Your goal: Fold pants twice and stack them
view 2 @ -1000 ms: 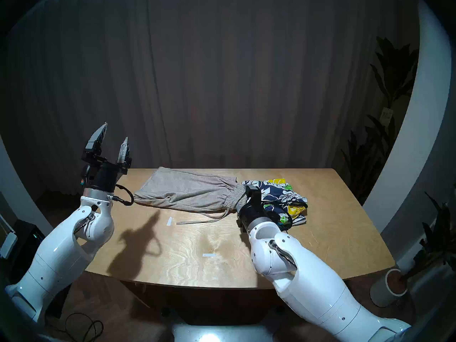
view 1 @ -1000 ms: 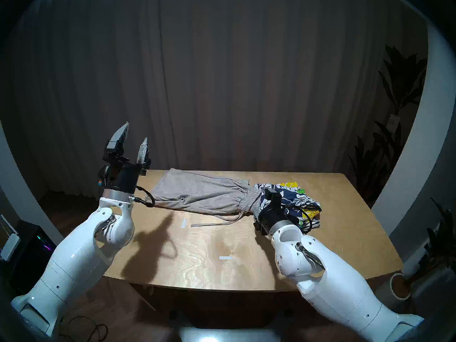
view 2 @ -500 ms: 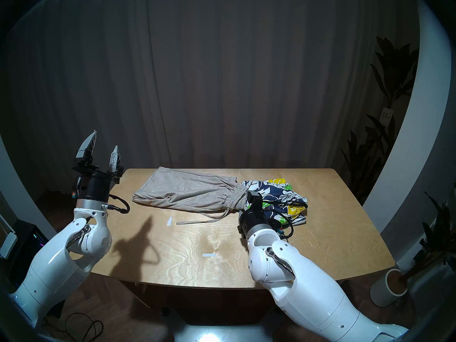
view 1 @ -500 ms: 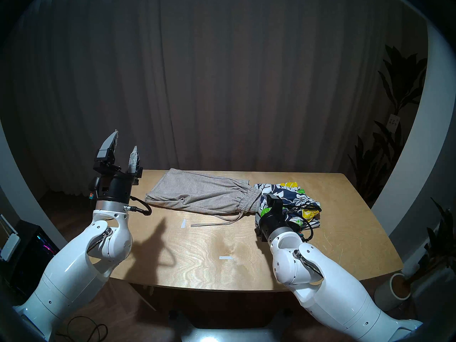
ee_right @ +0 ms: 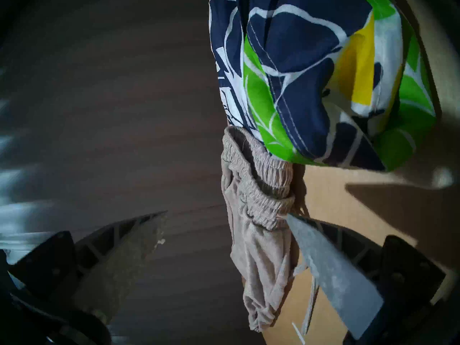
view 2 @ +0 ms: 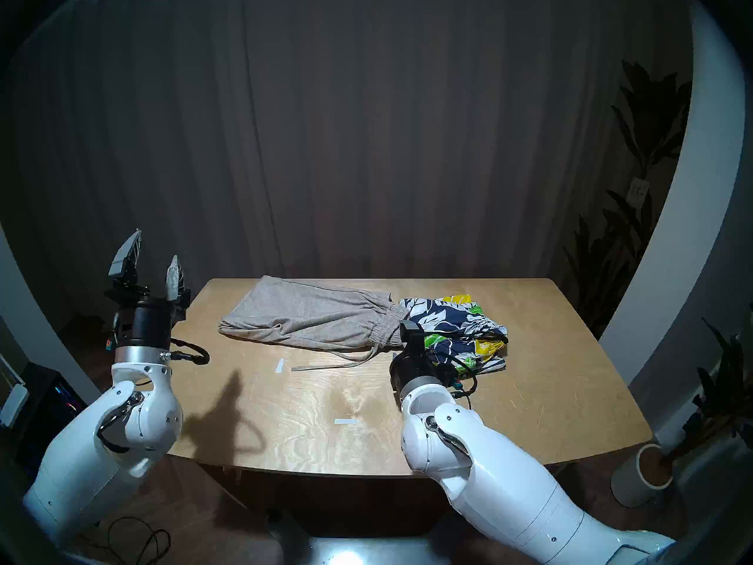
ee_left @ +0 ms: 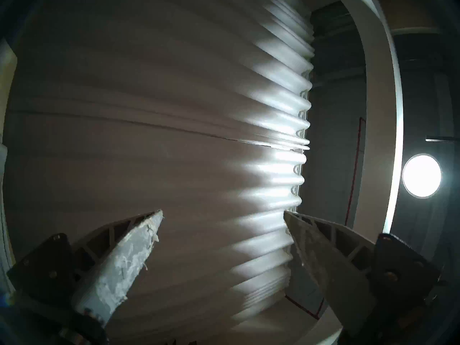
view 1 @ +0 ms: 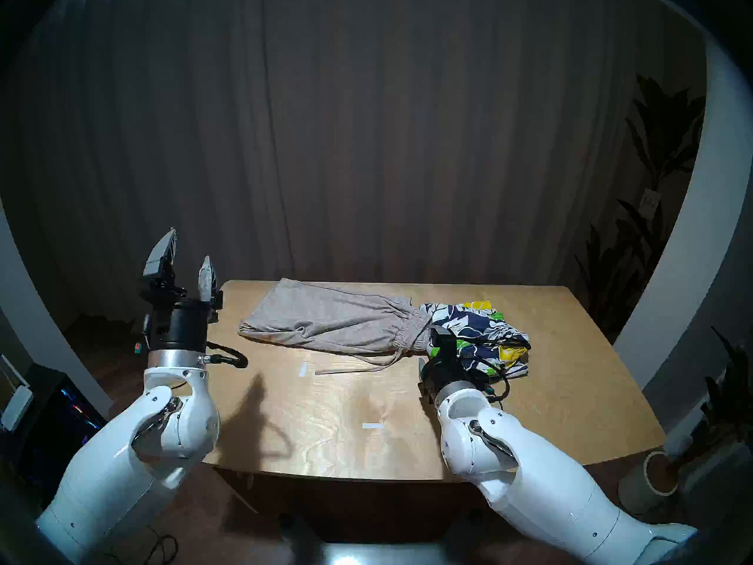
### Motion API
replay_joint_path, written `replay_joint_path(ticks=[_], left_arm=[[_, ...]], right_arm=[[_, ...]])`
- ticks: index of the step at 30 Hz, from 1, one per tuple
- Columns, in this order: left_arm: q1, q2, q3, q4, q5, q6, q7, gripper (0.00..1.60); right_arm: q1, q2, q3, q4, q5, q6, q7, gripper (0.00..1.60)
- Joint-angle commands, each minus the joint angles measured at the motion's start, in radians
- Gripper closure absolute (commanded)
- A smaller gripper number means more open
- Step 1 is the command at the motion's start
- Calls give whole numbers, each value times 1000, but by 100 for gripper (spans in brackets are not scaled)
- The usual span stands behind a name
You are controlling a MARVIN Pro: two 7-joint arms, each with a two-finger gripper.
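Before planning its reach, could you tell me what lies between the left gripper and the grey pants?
Only bare table separates left gripper from grey pants, per both head views.

The setting reads as a room in a home pressed into service as a robot test space — dimly lit and closed off by a floor-length pleated curtain (view 1: 366,144) behind a plain plywood table (view 1: 366,429). Tall leafy houseplants (view 1: 652,152) stand along the right wall, one in a pale round pot (view 1: 652,482) on a dark wood floor. On the left, a computer tower with coloured lights (view 1: 69,413) and loose cable (view 2: 134,544) on the floor hint at the technical use — as do small white tape marks (view 1: 373,426) on the tabletop. A round ceiling lamp (ee_left: 421,175) gives the light.
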Motion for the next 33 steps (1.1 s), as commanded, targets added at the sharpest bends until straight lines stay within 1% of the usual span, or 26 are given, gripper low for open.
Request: replay_joint_path(ticks=[1, 13, 14, 15, 17, 19, 22, 28, 33], left_arm=[[89, 5, -53, -94, -5, -103, 23, 0], [228, 3, -127, -246, -40, -323, 122, 0], [244, 3, -136, -265, -44, -356, 135, 0], [254, 2, -142, -274, -45, -358, 143, 0], [280, 4, -156, -307, -51, -410, 166, 0], [301, 4, -169, -329, -54, -432, 184, 0], [338, 5, -196, -357, -55, -447, 218, 0], [390, 8, -245, -357, -44, -447, 274, 0], [427, 11, -289, -357, -30, -447, 324, 0]], right_arm=[[64, -21, -17, 25, -45, 0, 12, 0], [132, -64, -86, 119, -100, -6, 3, 0], [139, -69, -92, 130, -105, -8, 2, 0], [144, -72, -96, 137, -109, -9, 1, 0], [157, -84, -105, 156, -112, -12, -5, 0], [169, -94, -111, 172, -114, -15, -12, 0], [191, -115, -120, 200, -117, -21, -24, 0], [226, -150, -134, 244, -116, -33, -58, 0], [256, -173, -133, 282, -110, -45, -103, 0]])
